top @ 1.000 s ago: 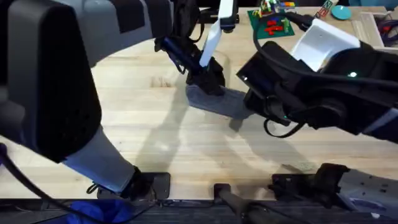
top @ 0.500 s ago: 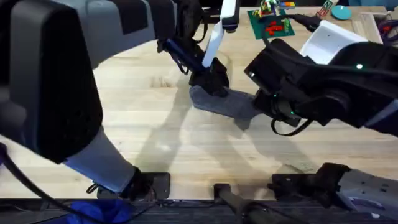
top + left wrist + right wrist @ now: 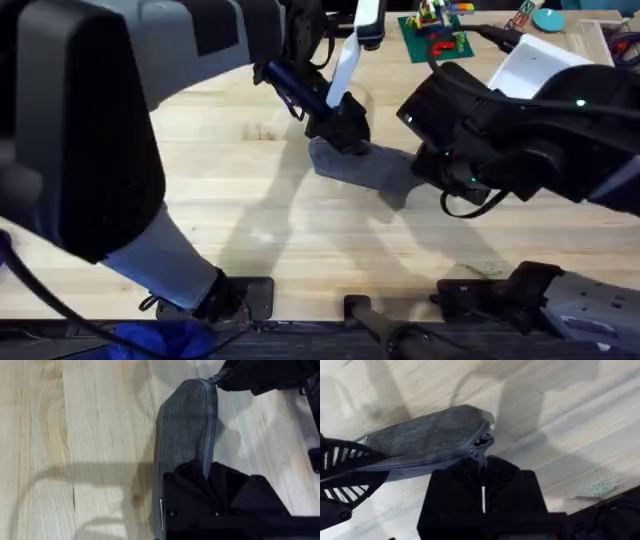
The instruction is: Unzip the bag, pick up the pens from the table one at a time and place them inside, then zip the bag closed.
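Note:
The blue-grey bag is held up off the table, its zipper running closed along the top edge. My left gripper is shut on the bag's left end; its black fingers pinch the fabric. At the bag's other end my right gripper is shut on the small zipper pull, which shows just in front of its fingers. In the left wrist view the right gripper shows at the far tip of the bag. The pens are out of view.
A green board with coloured pieces, a white box and a teal object sit at the table's far right. Bare wood stretches in front of the bag and to its left.
The bag has hardly moved, and neither has the left gripper. The right arm has drawn back toward the right.

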You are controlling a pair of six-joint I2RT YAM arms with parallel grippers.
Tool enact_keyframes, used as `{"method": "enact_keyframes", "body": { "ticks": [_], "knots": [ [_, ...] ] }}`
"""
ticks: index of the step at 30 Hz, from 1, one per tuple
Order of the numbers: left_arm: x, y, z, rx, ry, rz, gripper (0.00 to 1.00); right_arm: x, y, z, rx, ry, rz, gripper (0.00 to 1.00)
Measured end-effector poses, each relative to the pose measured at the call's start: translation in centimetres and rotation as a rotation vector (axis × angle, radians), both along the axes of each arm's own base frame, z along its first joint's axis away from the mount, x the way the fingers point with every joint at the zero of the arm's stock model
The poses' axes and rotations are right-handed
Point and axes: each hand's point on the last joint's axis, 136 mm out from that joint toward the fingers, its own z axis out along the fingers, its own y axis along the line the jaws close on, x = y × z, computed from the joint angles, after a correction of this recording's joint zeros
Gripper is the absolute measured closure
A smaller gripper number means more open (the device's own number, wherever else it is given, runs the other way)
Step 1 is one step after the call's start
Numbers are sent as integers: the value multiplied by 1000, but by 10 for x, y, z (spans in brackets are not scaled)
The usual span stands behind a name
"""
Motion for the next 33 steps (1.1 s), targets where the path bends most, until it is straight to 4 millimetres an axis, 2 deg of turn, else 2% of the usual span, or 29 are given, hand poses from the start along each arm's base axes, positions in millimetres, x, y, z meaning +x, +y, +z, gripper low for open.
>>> {"method": "enact_keyframes", "body": {
  "ticks": [14, 20, 29, 33],
  "knots": [
    [-2, 0, 1, -7, 1, -9, 960, -5, -5, -3, -12, 13, -12, 969],
    [-2, -1, 2, -17, 5, -9, 960, -15, -15, -11, 2, 0, -56, 969],
    [-4, -4, 6, -40, 14, -12, 960, -24, -27, -1, 16, -31, -61, 969],
    [-4, -4, 6, -42, 16, -13, 959, -25, -31, -10, 7, -40, -66, 969]
  ]
}}
